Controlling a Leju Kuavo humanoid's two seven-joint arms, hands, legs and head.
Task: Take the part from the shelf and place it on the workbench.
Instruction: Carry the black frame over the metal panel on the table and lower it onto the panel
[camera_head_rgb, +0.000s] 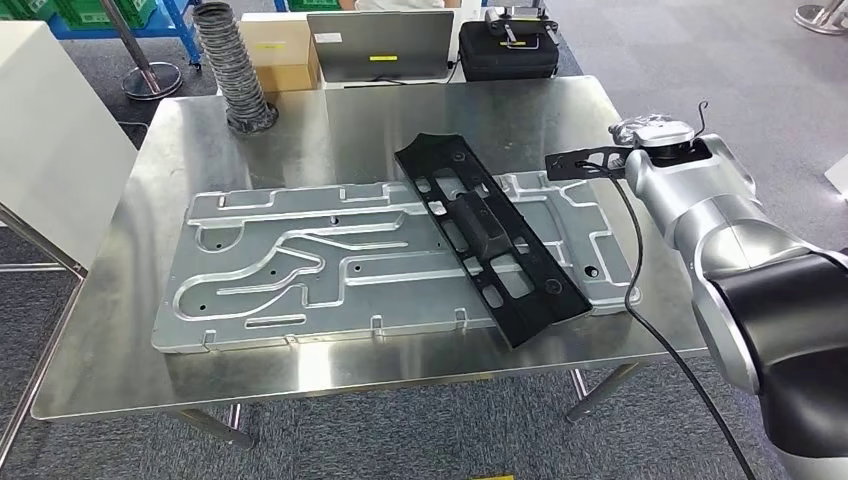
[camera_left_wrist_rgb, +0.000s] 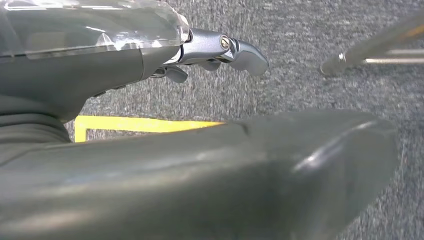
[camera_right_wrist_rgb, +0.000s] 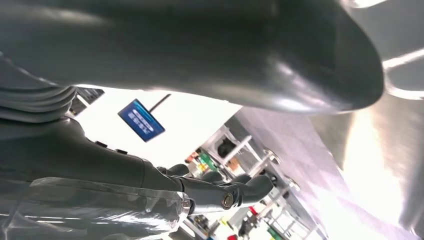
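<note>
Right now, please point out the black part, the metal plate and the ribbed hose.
black part (camera_head_rgb: 490, 240), head view, on its raised middle section.
metal plate (camera_head_rgb: 300, 265), head view, on its grooved surface left of the part.
ribbed hose (camera_head_rgb: 232, 62), head view, on its upright ribbed wall.

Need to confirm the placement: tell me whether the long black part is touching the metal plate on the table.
Touching. The head view shows the long black part lying diagonally across the metal plate, resting flat on it with no gap showing, its near end overhanging the plate's edge.

No legible text or labels
</note>
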